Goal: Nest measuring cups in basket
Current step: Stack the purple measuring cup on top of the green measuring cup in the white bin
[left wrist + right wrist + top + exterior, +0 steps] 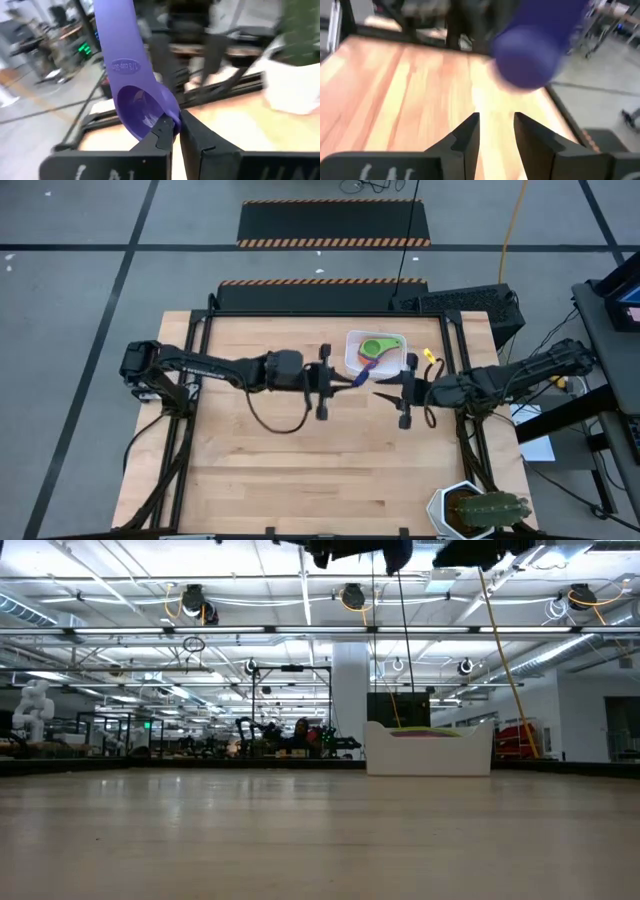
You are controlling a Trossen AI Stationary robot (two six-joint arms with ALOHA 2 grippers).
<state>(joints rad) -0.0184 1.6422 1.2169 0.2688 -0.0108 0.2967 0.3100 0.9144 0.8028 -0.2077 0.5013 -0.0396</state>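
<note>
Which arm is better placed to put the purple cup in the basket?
Left. Its gripper is shut on the purple cup, near the basket. The right gripper is open and empty.

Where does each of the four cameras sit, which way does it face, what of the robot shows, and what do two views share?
High: overhead, looking down; both arms, basket.
Low: table height, facing the room; arms overhead, basket.
Left wrist: past the left gripper, shut on the purple cup.
Right wrist: past the right gripper, fingers apart, toward that cup.
Shared: both wrist views show the purple cup.
</note>
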